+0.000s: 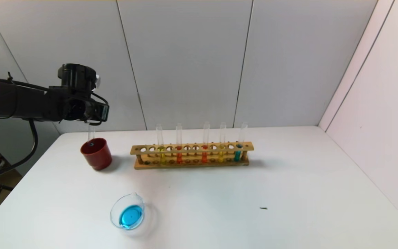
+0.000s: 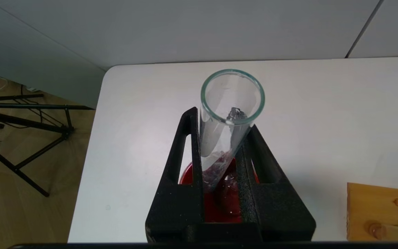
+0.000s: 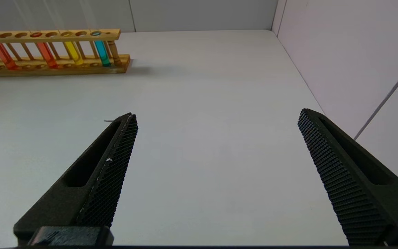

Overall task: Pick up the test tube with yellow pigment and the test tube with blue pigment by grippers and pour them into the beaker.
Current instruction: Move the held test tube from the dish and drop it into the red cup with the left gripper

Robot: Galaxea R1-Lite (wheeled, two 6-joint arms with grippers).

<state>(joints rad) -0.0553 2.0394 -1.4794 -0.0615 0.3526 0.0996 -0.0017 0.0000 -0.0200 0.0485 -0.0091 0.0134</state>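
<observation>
Left gripper (image 2: 219, 152) clamps emptied clear glass test tube (image 2: 228, 114) over dark-red cup (image 1: 96, 153), table's far-left corner; right gripper (image 3: 216, 152) spread wide; low clear glass beaker (image 1: 128, 211) holds blue liquid.

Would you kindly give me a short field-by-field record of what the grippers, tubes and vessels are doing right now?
left gripper: shut on empty clear glass test tube, held upright above the dark-red opaque cup
right gripper: open, holding nothing, over bare white table
low clear glass beaker: holds sky-blue liquid, no yellow
wooden tube rack: two yellow-liquid tubes, two orange-red, one teal
</observation>
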